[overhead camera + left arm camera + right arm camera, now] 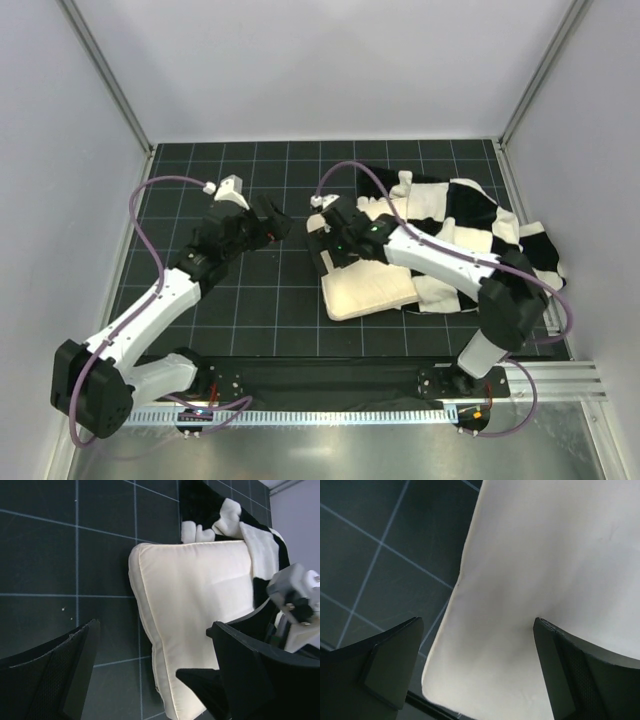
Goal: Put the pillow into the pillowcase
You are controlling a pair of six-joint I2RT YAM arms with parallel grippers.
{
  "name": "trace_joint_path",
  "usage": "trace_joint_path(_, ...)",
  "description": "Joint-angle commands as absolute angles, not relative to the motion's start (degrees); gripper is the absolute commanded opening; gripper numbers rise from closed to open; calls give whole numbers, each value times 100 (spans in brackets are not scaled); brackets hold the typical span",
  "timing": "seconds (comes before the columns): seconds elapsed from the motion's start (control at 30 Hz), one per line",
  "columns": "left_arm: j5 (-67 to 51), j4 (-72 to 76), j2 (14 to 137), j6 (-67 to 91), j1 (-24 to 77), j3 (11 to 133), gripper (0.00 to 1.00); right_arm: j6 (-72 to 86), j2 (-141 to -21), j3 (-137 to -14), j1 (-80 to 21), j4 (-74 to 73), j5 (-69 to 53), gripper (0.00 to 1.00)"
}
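The cream pillow (368, 291) lies flat on the dark gridded mat, right of centre. Its right end is covered by the black-and-white checked pillowcase (478, 222), which lies bunched at the back right. I cannot tell whether that end is inside the case. My right gripper (334, 240) is open over the middle of the pillow's left edge. In the right wrist view the pillow (545, 555) lies between the spread fingers of the right gripper (477, 622). My left gripper (277, 224) is open and empty, just left of the pillow. The left wrist view shows the pillow (195, 595), the pillowcase (225, 515) and the left gripper (154, 630).
The mat (240, 300) is walled in by white panels at the left, back and right. A metal rail (560, 375) runs along the near edge by the arm bases. The right arm's body (295, 597) shows in the left wrist view, above the pillow's right side.
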State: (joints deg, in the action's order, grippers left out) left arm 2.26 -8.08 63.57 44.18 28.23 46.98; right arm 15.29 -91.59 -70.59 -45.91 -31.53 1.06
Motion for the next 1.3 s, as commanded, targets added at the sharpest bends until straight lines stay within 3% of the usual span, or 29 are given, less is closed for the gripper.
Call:
trace_joint_path(0.0,308,-1195,6170,4562,2646,4649,96,1573,-9736,-7470,-4886,-3383,1527,100)
trace_joint_path(0.13,308,-1230,6231,4553,2567,4641,96,1809,-10703,-7995,-5237,-3962,3272,100)
trace_joint_path(0.17,282,-1230,6266,4553,2549,4658,96,2054,-10975,-8207,-5273,-4260,3792,82)
trace_joint_path(0.23,229,-1230,6363,4562,2558,4684,96,3046,-11635,-9047,-5282,-5559,4682,28)
trace_joint_path(0.27,211,-1222,6398,4544,2549,4711,96,3276,-11715,-9244,-5291,-5894,4798,9)
trace_joint_path(0.3,159,-1204,6442,4457,2549,4720,96,3400,-11707,-9342,-5291,-6080,4721,4)
trace_joint_path(0.57,-290,-747,7592,4377,2689,5001,94,2233,-8659,-7849,-5002,-3762,2330,4)
trace_joint_path(0.93,-492,-44,8594,4509,2997,5422,94,2039,-7516,-7972,-4160,-4158,1364,4)
trace_joint_path(1.07,-501,113,9227,4561,3410,6080,96,1899,-7032,-7840,-3622,-3894,555,4)
trace_joint_path(1.27,-712,106,10607,4886,3770,7231,95,1881,-6768,-8235,-3296,-4148,536,4)
